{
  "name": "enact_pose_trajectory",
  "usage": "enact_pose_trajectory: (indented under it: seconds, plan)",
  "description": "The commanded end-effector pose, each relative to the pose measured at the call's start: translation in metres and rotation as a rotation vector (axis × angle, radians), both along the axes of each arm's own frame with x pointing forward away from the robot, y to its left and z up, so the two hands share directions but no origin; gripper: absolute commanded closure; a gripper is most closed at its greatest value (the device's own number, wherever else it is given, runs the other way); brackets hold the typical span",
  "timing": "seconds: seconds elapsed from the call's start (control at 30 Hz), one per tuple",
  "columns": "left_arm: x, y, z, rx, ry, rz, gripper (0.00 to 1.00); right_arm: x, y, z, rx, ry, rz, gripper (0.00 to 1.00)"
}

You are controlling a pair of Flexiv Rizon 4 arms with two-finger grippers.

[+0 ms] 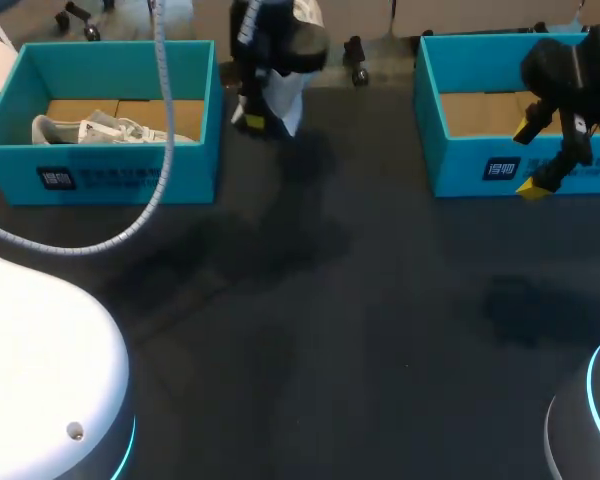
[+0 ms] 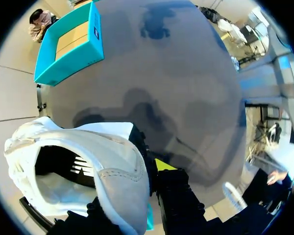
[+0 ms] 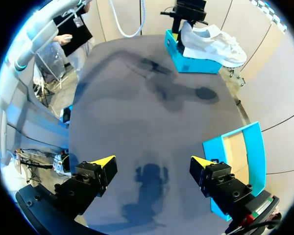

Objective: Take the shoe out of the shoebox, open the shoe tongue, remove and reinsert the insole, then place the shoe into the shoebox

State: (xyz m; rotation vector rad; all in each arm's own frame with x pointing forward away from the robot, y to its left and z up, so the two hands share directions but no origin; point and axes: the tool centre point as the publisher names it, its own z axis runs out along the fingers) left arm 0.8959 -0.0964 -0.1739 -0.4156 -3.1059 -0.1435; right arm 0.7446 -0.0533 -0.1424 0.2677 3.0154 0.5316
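Over the dark table (image 1: 310, 350), just in front of the right shoebox (image 1: 480, 150), the right gripper (image 1: 530, 158) is held with its fingers spread wide and nothing between them. Farther back, at the table's left, the left shoebox (image 1: 130, 175) is seen with another white sneaker (image 1: 110, 130) lying on its cardboard floor. Farthest, near the table's far edge and just beside that left box, the held white sneaker (image 2: 108, 166) is kept off the table by the left gripper (image 2: 142, 169). Its collar wall is pinched with one yellow-tipped finger (image 2: 164, 165) outside. The other finger is hidden and is taken to be inside the opening.

The sneaker is judged light, with a soft upper that gives under a pinch and a stiffer sole, so some sag or swing from a collar hold is to be expected. A firmer hold is likely to be had at the heel. The tongue is judged thin and floppy, best taken at its upper edge. The insole, which cannot be made out inside the opening, is judged bendable and best lifted from its heel end.
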Motion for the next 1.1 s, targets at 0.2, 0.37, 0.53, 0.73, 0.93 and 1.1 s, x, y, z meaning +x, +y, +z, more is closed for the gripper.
enact_pose_trajectory:
  seconds: [0.2, 0.37, 0.53, 0.73, 0.93, 1.1]
  plan:
    - [0.026, 0.061, 0.004, -0.002, 0.005, -0.093, 1.0, 0.001, 0.001, 0.0, -0.002, 0.003, 0.0, 0.0]
    - [0.043, 0.091, 0.004, -0.009, 0.02, -0.101, 1.0, 0.001, 0.001, 0.0, -0.002, 0.003, 0.0, 0.0]
    - [0.063, 0.122, 0.003, -0.027, 0.025, -0.104, 1.0, 0.001, 0.001, 0.0, -0.002, 0.003, 0.0, 0.0]
    - [0.077, 0.154, 0.005, -0.028, -0.002, -0.091, 1.0, 0.001, 0.001, 0.0, -0.002, 0.003, 0.0, 0.0]
    - [0.094, 0.186, 0.006, -0.025, -0.014, -0.05, 1.0, 0.001, 0.001, 0.0, -0.002, 0.003, 0.0, 0.0]
    - [0.103, 0.208, 0.006, -0.026, -0.024, -0.004, 1.0, 0.001, 0.001, 0.0, -0.002, 0.003, 0.0, 0.0]
